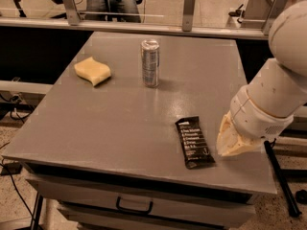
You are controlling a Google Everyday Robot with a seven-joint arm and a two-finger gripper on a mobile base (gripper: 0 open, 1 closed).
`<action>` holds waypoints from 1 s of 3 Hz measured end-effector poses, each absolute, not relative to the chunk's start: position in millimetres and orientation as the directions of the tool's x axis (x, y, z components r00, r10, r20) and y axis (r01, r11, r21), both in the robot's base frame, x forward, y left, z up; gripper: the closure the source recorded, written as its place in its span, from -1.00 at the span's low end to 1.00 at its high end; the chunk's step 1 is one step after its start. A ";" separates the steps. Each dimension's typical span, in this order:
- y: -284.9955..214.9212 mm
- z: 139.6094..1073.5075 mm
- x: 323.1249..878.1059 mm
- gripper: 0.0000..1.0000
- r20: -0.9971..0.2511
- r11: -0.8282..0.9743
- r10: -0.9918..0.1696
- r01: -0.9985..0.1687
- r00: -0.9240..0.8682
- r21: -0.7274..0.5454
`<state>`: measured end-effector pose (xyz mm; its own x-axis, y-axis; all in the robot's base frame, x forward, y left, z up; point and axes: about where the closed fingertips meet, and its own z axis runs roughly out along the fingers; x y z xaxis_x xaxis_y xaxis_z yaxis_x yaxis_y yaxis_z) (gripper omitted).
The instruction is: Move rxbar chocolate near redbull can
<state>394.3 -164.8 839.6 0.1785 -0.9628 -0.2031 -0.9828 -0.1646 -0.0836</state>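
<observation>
Setting: grey flat-topped desk (pixel 120 128). A metal rail with upright posts (pixel 188 9) runs along its far edge, with tiled floor beyond. A drawer with a dark handle (pixel 134 206) sits under the near edge.

Item 1, gripper (pixel 231 140): cream-coloured, low over the desk at about 4 o'clock of the top, close to the right edge. Whether it is open or closed cannot be told, as it reads as one pale mass. It holds nothing that can be seen.

Item 2, arm (pixel 271 95): thick white segments rising from the gripper toward 1 o'clock and out of view at the upper right.

Item 3, rxbar chocolate (pixel 194 142): black wrapper with white text lines, lying flat on the desk. It is just beside the gripper at its 9 o'clock, long axis running roughly 11 to 5 o'clock. It is not touching the gripper.

Item 4, redbull can (pixel 150 63): silver, upright, at about 12 o'clock of the desk's middle. It is well apart from the bar, at the bar's 11 o'clock.

Item 5, yellow sponge (pixel 92 71): wavy-edged, flat on the desk at the can's 9 o'clock, apart from it.

Item 6, black rod (pixel 279 174): slanting down past the desk's right edge, below the arm.
</observation>
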 end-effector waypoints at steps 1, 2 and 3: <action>-164.5 841.2 393.8 0.66 -0.201 -0.164 -0.963 -0.982 0.179 -0.088; -167.7 857.6 392.2 0.20 -0.211 -0.170 -0.959 -0.981 0.187 -0.097; -163.0 877.8 403.5 -0.40 -0.246 -0.169 -0.950 -0.980 0.190 -0.102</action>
